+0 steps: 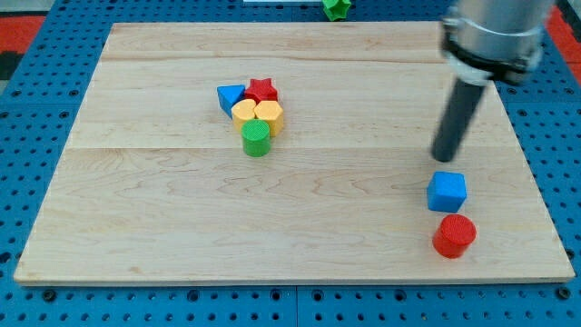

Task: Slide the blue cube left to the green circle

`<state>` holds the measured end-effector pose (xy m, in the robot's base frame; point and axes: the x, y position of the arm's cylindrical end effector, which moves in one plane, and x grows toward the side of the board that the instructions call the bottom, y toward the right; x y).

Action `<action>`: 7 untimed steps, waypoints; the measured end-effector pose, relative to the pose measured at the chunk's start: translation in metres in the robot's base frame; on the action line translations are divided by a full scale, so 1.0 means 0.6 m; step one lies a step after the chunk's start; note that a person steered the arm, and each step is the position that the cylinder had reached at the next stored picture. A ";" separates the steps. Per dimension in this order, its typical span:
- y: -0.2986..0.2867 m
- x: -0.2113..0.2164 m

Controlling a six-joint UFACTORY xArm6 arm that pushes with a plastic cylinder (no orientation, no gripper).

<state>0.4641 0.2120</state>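
A pale wooden desk (pixel 163 227) fills the frame, laid over a blue pegboard (pixel 27 300). The robot arm (pixel 495 36) drops in from the desk's top right corner, ending in a dark rod; there is no hand to open or close, and nothing is gripped. My tip (pixel 444 160) rests on the wood near the right edge, just above the blue cube (pixel 447 192) and slightly apart from it. The blue cube sits toward the bottom right corner, with a red cylinder (pixel 454 236) just below it. Well apart, left of centre toward the top edge, a cluster huddles: the green circle (pixel 257 139) at its bottom, a yellow hexagon (pixel 270 113) and a yellow heart-shaped block (pixel 244 113) above it, then a red star (pixel 262 90) and a blue triangle (pixel 230 96). Beyond the top edge lies a green block (pixel 336 7), shape unclear.
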 end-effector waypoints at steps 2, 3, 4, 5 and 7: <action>0.043 0.078; -0.023 0.106; -0.088 0.106; -0.109 0.089; -0.120 0.050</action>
<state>0.4939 0.1397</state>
